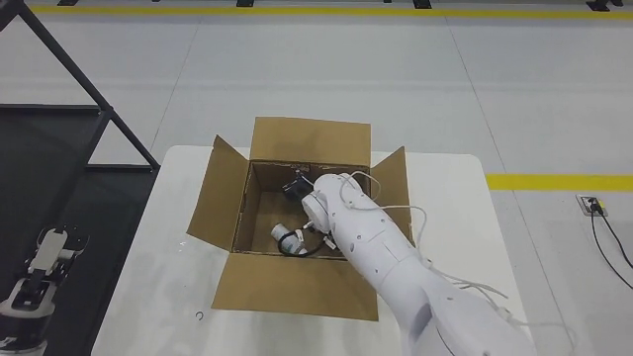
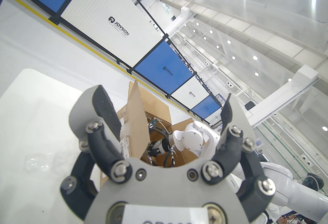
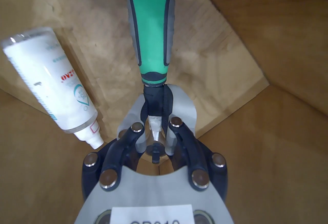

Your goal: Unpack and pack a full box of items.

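An open cardboard box (image 1: 310,140) stands on the white table (image 1: 168,297). My right arm goes down into it, and its gripper (image 3: 157,107) is shut on the dark neck of a green and grey tool handle (image 3: 151,30) just above the box floor. Beside the gripper, a white tube (image 3: 51,78) lies on the floor of the box. My left gripper (image 2: 166,96) is open and holds nothing. It hangs off the table's left side (image 1: 54,247), apart from the box (image 2: 137,117).
The box flaps stand open on all sides. A scrap of clear plastic (image 2: 38,163) lies on the table left of the box, and a small ring (image 1: 199,315) near the front edge. A black metal frame (image 1: 79,109) stands left of the table.
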{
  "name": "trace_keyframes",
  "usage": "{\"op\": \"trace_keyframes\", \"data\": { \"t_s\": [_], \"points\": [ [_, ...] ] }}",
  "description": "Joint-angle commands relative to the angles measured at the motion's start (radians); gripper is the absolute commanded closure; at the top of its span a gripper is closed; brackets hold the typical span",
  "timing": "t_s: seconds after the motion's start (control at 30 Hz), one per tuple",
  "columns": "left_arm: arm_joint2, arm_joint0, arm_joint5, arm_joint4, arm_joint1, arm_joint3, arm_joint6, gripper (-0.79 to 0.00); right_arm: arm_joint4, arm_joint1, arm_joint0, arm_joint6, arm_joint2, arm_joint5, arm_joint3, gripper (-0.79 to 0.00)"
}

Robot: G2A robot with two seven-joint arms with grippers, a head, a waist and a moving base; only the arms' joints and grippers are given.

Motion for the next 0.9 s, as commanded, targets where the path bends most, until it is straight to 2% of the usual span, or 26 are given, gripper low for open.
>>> {"op": "trace_keyframes", "data": {
  "t_s": [0.0, 0.2, 0.4, 0.53, 0.7, 0.87],
  "points": [
    [0.0, 0.0, 0.0, 0.0, 0.0, 0.0, 0.0, -0.785, 0.002, 0.003, 0.01, -0.012, 0.007, -0.014, -0.004, 0.0],
    [0.0, 0.0, 0.0, 0.0, 0.0, 0.0, 0.0, -0.785, 0.002, 0.016, 0.036, -0.059, 0.027, -0.023, -0.027, 0.0],
    [0.0, 0.0, 0.0, 0.0, 0.0, 0.0, 0.0, -0.785, -0.019, 0.032, 0.067, 0.004, 0.042, 0.049, -0.111, 0.0],
    [0.0, 0.0, 0.0, 0.0, 0.0, 0.0, 0.0, -0.785, -0.032, 0.06, 0.065, 0.035, 0.062, 0.091, -0.193, 0.0],
    [0.0, 0.0, 0.0, 0.0, 0.0, 0.0, 0.0, -0.785, -0.086, 0.12, 0.03, 0.094, 0.1, 0.195, -0.386, 0.0],
    [0.0, 0.0, 0.0, 0.0, 0.0, 0.0, 0.0, -0.785, -0.213, 0.228, -0.074, 0.237, 0.192, 0.358, -0.744, 0.0]
  ]
}}
